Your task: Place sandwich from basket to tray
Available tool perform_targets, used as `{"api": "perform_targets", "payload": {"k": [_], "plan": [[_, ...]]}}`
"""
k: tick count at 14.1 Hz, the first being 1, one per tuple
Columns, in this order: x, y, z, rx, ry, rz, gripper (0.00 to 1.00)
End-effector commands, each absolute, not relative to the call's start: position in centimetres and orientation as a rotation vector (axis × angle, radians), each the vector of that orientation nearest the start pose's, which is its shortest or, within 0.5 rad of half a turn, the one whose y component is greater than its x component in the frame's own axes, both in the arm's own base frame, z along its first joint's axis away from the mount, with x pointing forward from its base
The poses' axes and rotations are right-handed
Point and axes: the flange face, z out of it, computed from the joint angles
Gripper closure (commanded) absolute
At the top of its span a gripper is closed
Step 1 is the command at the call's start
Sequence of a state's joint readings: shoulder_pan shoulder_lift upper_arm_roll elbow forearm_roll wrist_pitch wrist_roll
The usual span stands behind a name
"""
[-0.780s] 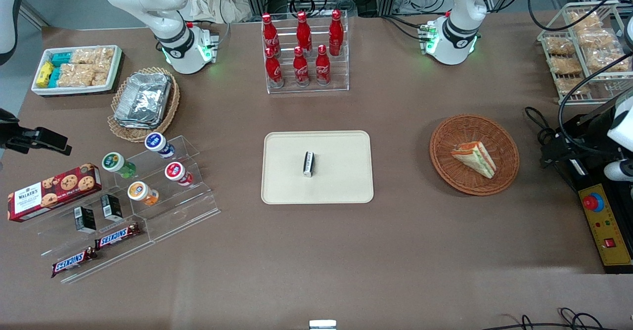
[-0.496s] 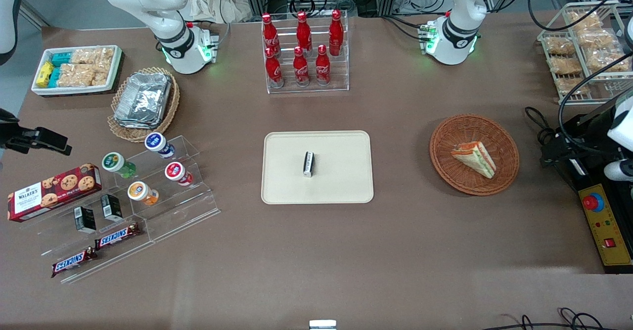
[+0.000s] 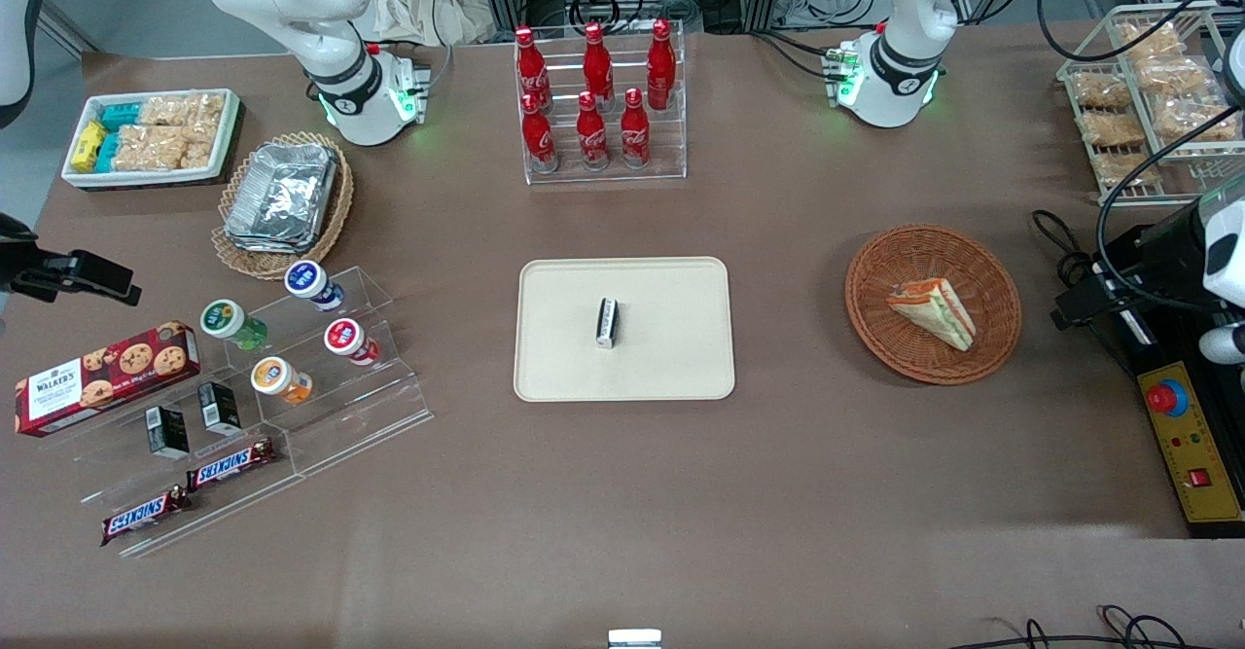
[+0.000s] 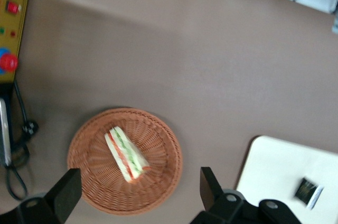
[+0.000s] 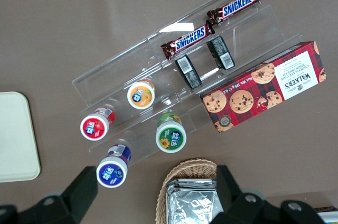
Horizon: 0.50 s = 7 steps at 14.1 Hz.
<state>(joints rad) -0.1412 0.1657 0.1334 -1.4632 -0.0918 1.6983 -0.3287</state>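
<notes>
Wicker basket (image 4: 124,160) under spread fingers (image 4: 67,192), gripper (image 4: 138,191)

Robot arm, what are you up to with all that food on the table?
It is about to fetch the sandwich, which lies in the round brown basket. The gripper hangs above the basket with its fingers open, touching nothing. The beige tray, where the sandwich should go, holds only a small black-and-white bar.
</notes>
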Motion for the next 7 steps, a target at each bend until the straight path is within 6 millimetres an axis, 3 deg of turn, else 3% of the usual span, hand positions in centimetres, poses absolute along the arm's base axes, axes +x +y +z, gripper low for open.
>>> {"api": "perform_targets", "payload": {"k": [1,3,7], "plan": [[61.4,-3.7,59.0,-3.083,-0.839,-0.075,0.00],[61.5,-4.4,58.5,-2.992,-1.124,-0.052,0.00],[59.9,-4.1,55.5,-2.952,-1.164,0.082,0.01]]}}
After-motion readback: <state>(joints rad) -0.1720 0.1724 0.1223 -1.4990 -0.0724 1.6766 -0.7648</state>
